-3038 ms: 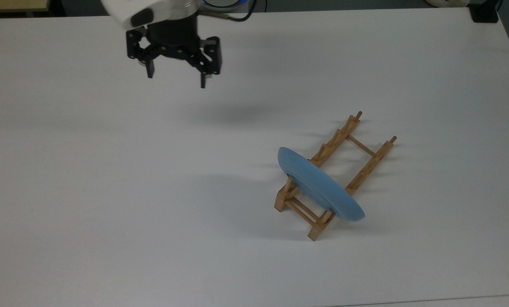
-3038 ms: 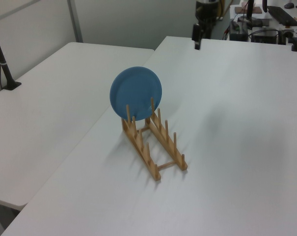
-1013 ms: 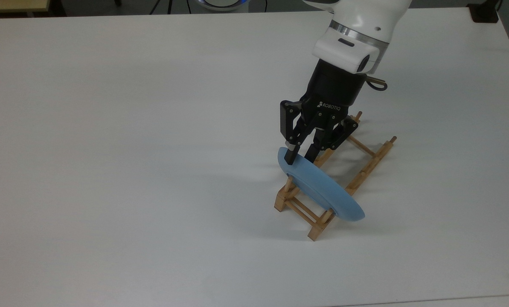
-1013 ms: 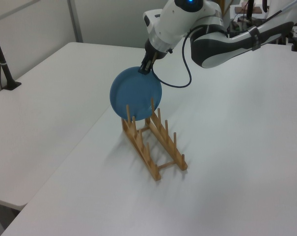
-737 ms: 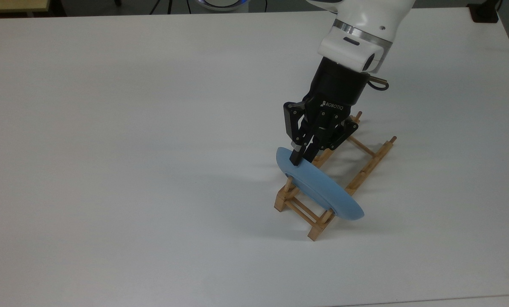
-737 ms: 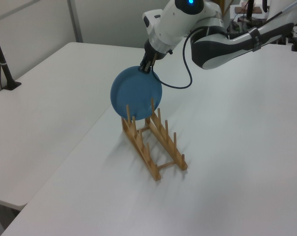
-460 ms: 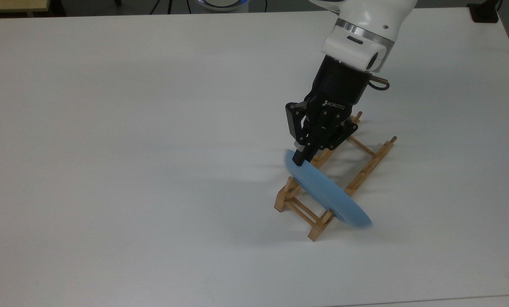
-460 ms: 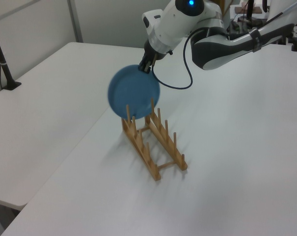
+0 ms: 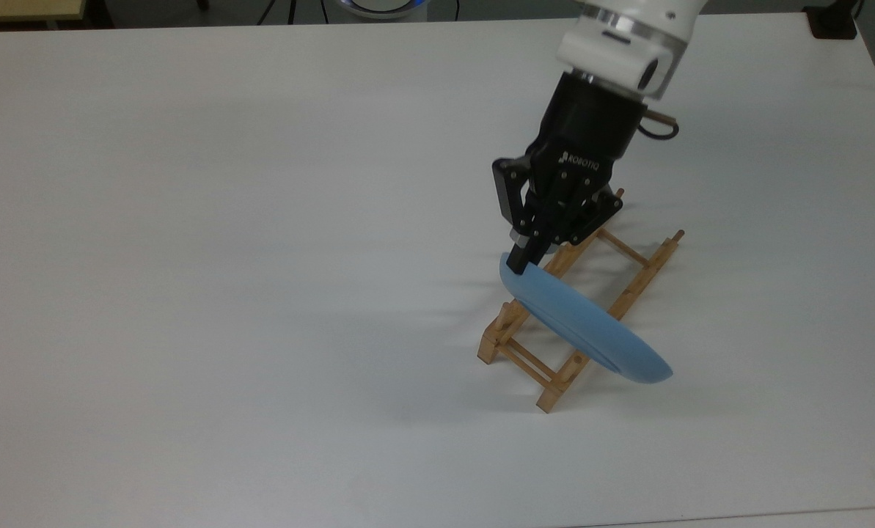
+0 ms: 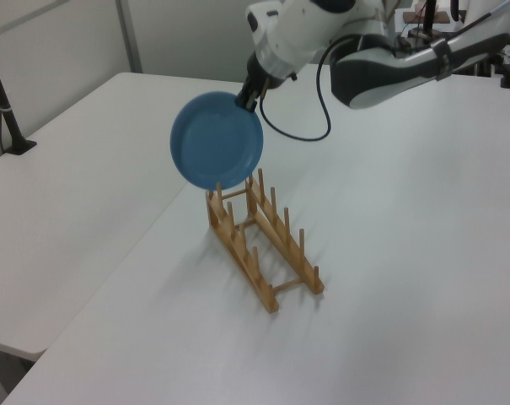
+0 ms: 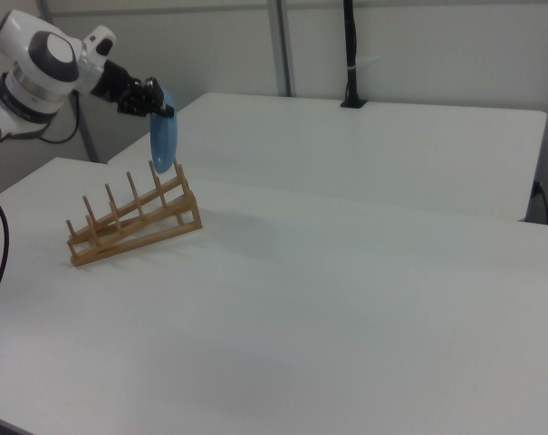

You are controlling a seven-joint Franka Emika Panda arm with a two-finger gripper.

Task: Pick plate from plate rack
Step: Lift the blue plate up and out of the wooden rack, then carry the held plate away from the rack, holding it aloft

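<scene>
The light blue plate [image 9: 587, 326] hangs tilted over the near end of the wooden plate rack [image 9: 646, 273]. My gripper [image 9: 521, 262] is shut on the plate's upper rim. In the left view the plate [image 10: 217, 141] faces the camera, raised over the rack [image 10: 267, 249], with the gripper [image 10: 242, 99] at its top right edge. The right view has the plate [image 11: 165, 140] edge-on, its lower edge about level with the peg tops of the rack [image 11: 133, 227], and the gripper [image 11: 158, 109] pinching its top.
The rack stands on a wide white table [image 9: 261, 293]. A second white table [image 10: 86, 169] adjoins it, with a black clamped post [image 10: 6, 110] at its far edge. A black cable [image 10: 297, 139] loops from the arm's wrist.
The gripper came down from the table's far side, shut on the plate's rim and has lifted the plate up from between the pegs. The rack shifted slightly.
</scene>
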